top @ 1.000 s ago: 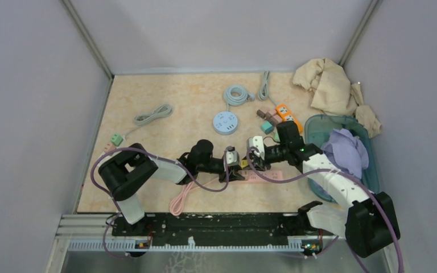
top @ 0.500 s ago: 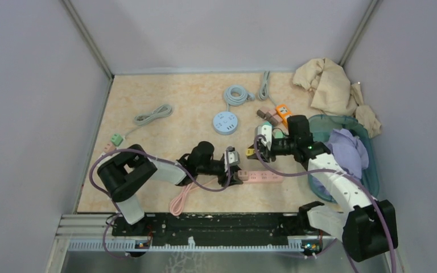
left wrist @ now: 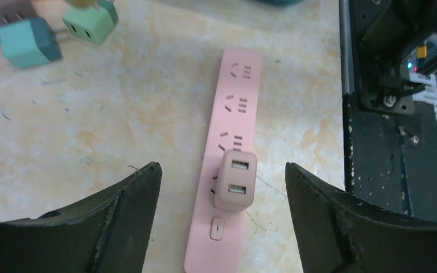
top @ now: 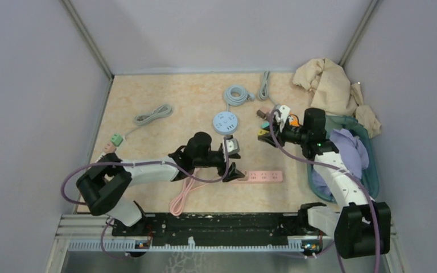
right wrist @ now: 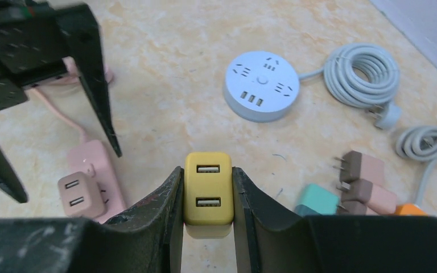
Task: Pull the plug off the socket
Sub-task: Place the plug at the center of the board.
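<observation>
My right hand [top: 268, 132] is clenched on the yellow plug [right wrist: 207, 196], one finger pressed flat on each side, with the USB face towards the wrist camera. The plug is free of every socket and held in the air above the desk [top: 165, 91]. I judge the step in hand to be setting it down. To do that well I would lower it to a bare patch of desk near the loose plugs, release only once it is low, and keep my grip square so it does not twist out. My left hand [left wrist: 222, 170] is released, its fingers spread wide and hovering above the switch end of the pink strip [left wrist: 230, 102]. A pink plug [left wrist: 236, 182] sits in that end of the strip. If it is also to come out, I would pin the strip with one hand and pull straight up, not sideways. Below and ahead of the yellow plug lie teal plugs [left wrist: 28, 45] and brown plugs [right wrist: 364, 168], close together. The round socket [right wrist: 262, 85] and a coiled grey cable [right wrist: 364, 71] lie further off, and I would steer clear of them. A teal basin [top: 341, 118] holding cloth lies by my right arm.
</observation>
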`<act>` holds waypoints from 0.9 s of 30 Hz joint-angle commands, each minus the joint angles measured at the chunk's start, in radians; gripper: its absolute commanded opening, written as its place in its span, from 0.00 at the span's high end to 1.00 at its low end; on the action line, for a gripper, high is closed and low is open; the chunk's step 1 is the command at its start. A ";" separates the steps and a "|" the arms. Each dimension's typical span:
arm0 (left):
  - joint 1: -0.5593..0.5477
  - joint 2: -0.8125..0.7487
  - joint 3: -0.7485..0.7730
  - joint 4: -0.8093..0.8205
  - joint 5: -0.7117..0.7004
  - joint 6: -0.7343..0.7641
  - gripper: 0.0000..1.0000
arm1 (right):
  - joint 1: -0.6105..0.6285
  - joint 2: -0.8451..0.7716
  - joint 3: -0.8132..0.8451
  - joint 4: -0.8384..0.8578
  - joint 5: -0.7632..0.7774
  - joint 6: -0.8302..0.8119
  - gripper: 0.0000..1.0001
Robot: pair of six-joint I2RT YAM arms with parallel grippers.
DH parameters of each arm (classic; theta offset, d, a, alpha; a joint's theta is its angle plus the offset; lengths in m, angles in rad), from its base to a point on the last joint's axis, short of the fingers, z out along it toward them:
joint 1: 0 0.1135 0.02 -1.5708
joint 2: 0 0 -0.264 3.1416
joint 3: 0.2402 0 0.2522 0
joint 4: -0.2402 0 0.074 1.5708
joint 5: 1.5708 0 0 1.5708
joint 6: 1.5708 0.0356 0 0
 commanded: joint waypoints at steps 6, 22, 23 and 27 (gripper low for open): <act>0.108 -0.199 0.382 -0.662 -0.091 0.012 0.12 | -0.064 0.123 0.041 0.164 0.069 0.245 1.00; 0.228 -0.341 0.213 -0.621 -0.430 0.142 0.00 | -0.031 0.622 0.547 -0.135 0.182 0.212 0.81; 0.228 -0.337 0.220 -0.634 -0.449 0.140 0.00 | -0.029 0.654 0.565 -0.134 0.187 0.223 0.81; 0.228 -0.342 0.225 -0.642 -0.464 0.150 0.00 | -0.014 0.716 0.581 -0.096 0.227 0.277 0.81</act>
